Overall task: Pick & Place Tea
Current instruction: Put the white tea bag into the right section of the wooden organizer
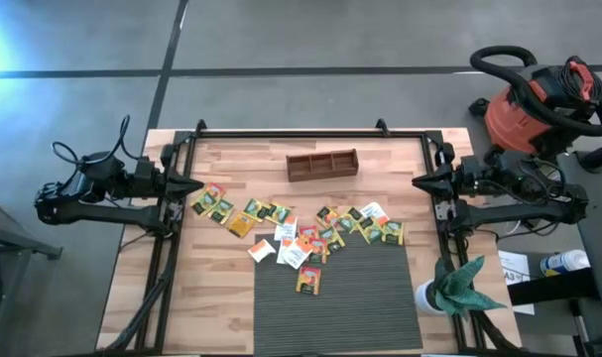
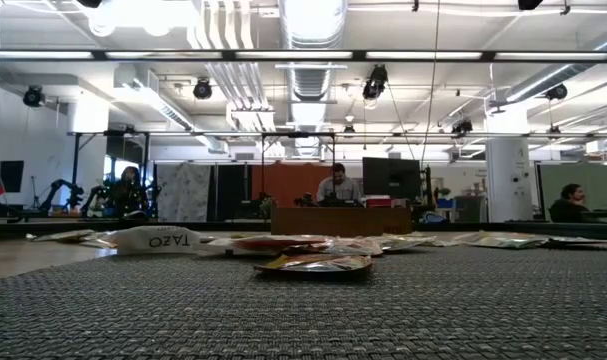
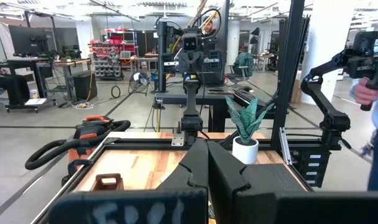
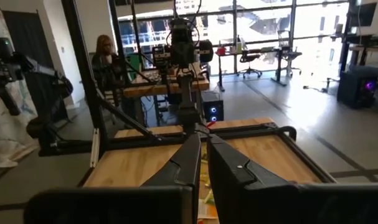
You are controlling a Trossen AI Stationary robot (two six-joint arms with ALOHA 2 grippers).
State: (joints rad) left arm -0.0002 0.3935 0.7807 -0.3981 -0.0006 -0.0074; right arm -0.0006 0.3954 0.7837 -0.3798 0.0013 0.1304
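Tea sachets (image 1: 299, 238) lie scattered across the middle of the wooden bench (image 1: 236, 159) from above, some on the dark mat (image 1: 340, 297), well apart from the brown tray (image 1: 321, 165). The left end effector (image 1: 195, 185) sits at the left edge, the right end effector (image 1: 420, 181) at the right edge. At bench height, sachets (image 2: 313, 264) lie flat on the mat (image 2: 303, 310). Each wrist picture shows its own fingers (image 3: 198, 168) (image 4: 201, 165), pressed together on the left and slightly apart on the right, holding nothing.
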